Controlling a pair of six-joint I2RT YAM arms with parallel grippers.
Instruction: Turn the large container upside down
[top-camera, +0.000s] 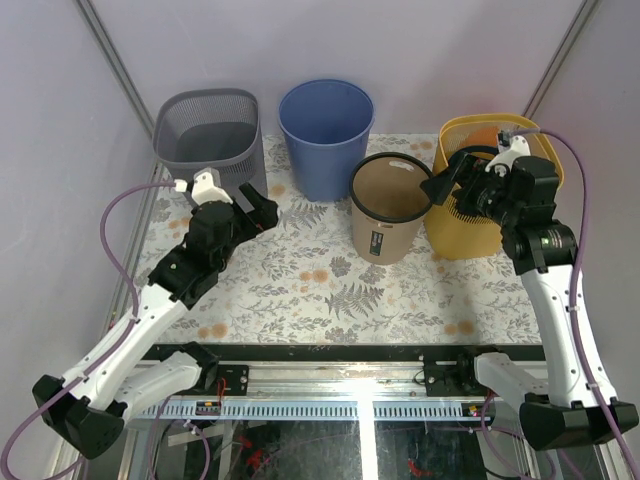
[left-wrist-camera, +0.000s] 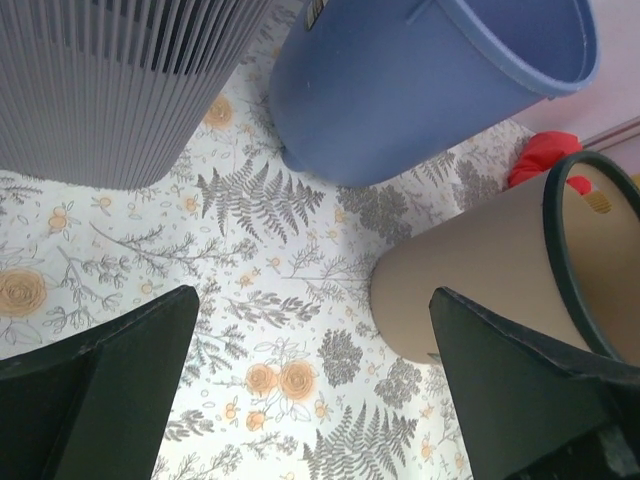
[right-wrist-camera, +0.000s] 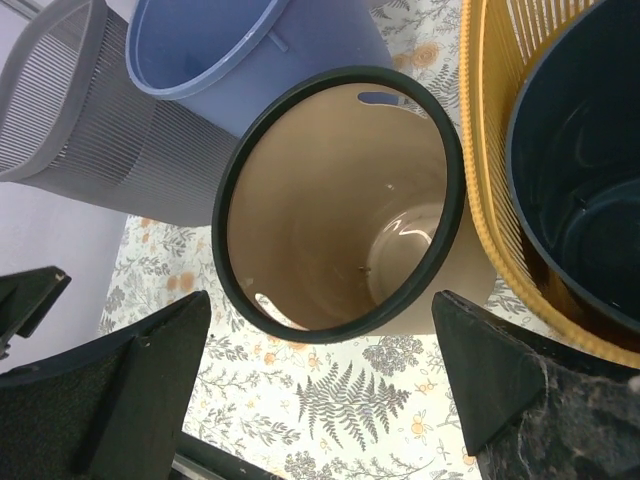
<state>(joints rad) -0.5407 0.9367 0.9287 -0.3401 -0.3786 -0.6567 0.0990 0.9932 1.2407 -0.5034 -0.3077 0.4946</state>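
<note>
Left pincer (top-camera: 258, 205): jaws spread wide and holding nothing, over the flowered table (top-camera: 300, 290) left of centre, just near-right of the grey mesh bin (top-camera: 205, 135) and well apart from the task's item. In its own camera, the left pincer (left-wrist-camera: 312, 300) shows bare cloth between its fingers. The grey mesh bin (left-wrist-camera: 100, 80) stands far left in that view and the blue bin (left-wrist-camera: 400, 90) far centre. Right pincer (top-camera: 448, 178): jaws likewise spread wide and gripping nothing, raised above the right rim of the large tan container (top-camera: 385, 225). That container stands upright, mouth up, black-rimmed, right of the table's centre. It sits near-right of the blue bin (top-camera: 325, 150) and close against the left wall of the yellow slatted basket (top-camera: 455, 235); whether the two touch I cannot tell. The right pincer (right-wrist-camera: 322, 298) looks at a slant into the large tan container (right-wrist-camera: 330, 200), whose inside shows only a bare floor. To the right, the yellow slatted basket (right-wrist-camera: 490, 150) holds a dark blue tub (right-wrist-camera: 580, 150), also mouth up. All four floor-standing containers are upright.
</note>
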